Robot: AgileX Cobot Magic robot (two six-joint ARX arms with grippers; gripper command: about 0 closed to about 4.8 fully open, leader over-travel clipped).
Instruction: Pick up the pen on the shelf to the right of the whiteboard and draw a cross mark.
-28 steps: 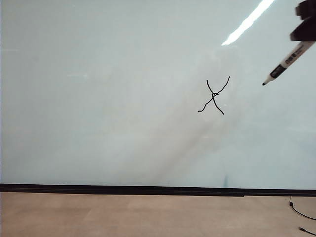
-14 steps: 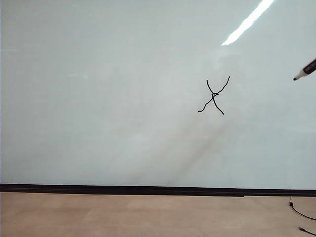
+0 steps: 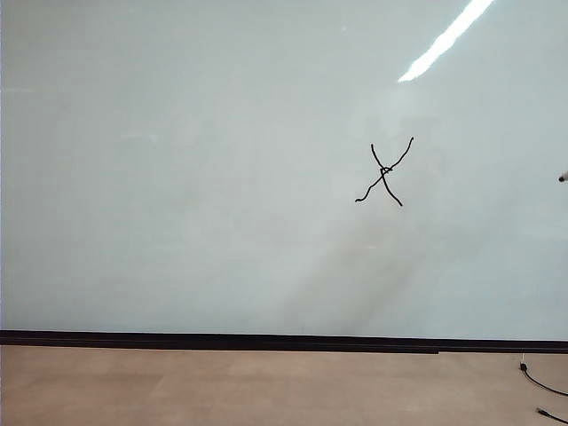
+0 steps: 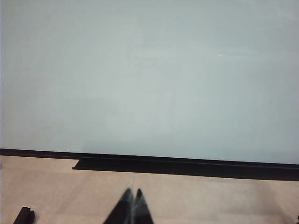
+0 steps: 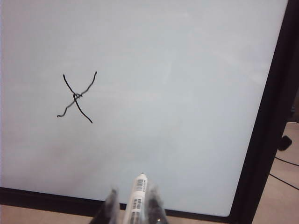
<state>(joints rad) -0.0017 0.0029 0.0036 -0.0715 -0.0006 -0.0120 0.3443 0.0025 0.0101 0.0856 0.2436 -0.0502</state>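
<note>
The whiteboard (image 3: 177, 177) fills most of the exterior view and bears a small black cross mark (image 3: 384, 172), which the right wrist view also shows as the cross mark (image 5: 76, 97). My right gripper (image 5: 133, 189) is drawn back from the board, shut on the white pen (image 5: 137, 200), whose end sticks out between the fingers. In the exterior view only the pen's dark tip (image 3: 564, 177) shows, at the right edge. My left gripper (image 4: 133, 191) hangs shut and empty over the tan table, short of the board. The shelf is out of view.
A black strip (image 3: 266, 340) runs along the board's lower edge above the tan table (image 3: 222, 390). A black ledge (image 4: 187, 166) juts out below the board. The board's black frame (image 5: 261, 140) stands on the right, and thin black cables (image 3: 543, 386) lie at the table's right end.
My right gripper and the pen have drawn off rightward and downward out of the exterior view, leaving only the pen's tip at the edge. The cross mark and the left arm are unchanged.
</note>
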